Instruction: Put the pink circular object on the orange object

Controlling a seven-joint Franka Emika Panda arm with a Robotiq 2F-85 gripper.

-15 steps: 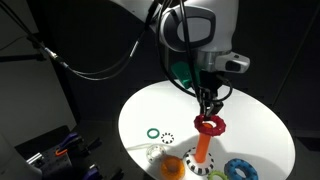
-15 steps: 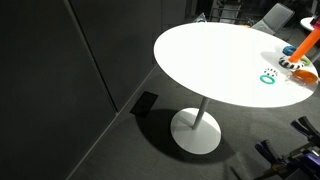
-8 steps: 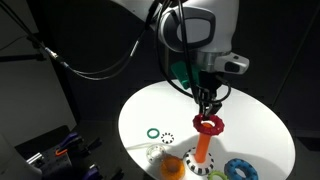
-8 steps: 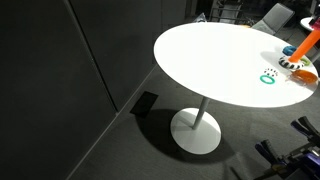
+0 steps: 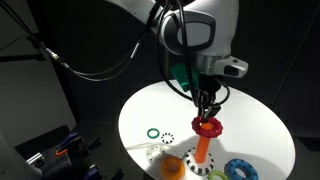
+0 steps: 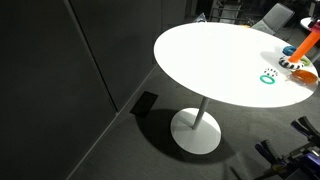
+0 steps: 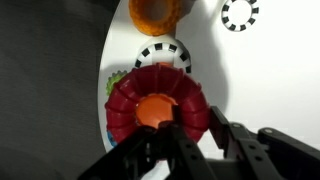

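Note:
My gripper [image 5: 208, 113] is shut on the pink circular object [image 5: 208, 127], a ribbed pink-red ring, and holds it level at the top of the orange object [image 5: 203, 150], an upright peg on a black-and-white base [image 5: 206, 171]. In the wrist view the ring [image 7: 185, 92] is centred over the peg, whose orange top [image 7: 154, 110] shows through the ring's hole, and my fingers [image 7: 195, 127] clamp the ring's near rim. The base [image 7: 162, 54] shows beyond the ring. In an exterior view the peg [image 6: 306, 44] stands at the right edge of the frame; the ring and gripper are only partly in that frame.
On the round white table [image 5: 250, 125] lie a thin green ring [image 5: 152, 133], a black-and-white dotted ring [image 5: 168, 138], a yellow-orange ring [image 5: 172, 165] and a blue ring [image 5: 240, 170]. The yellow-orange ring [image 7: 157, 10] and dotted ring [image 7: 240, 13] lie left of the peg in one exterior view.
My gripper has come down slightly with the pink ring, closer onto the top of the peg. Nothing else has moved.

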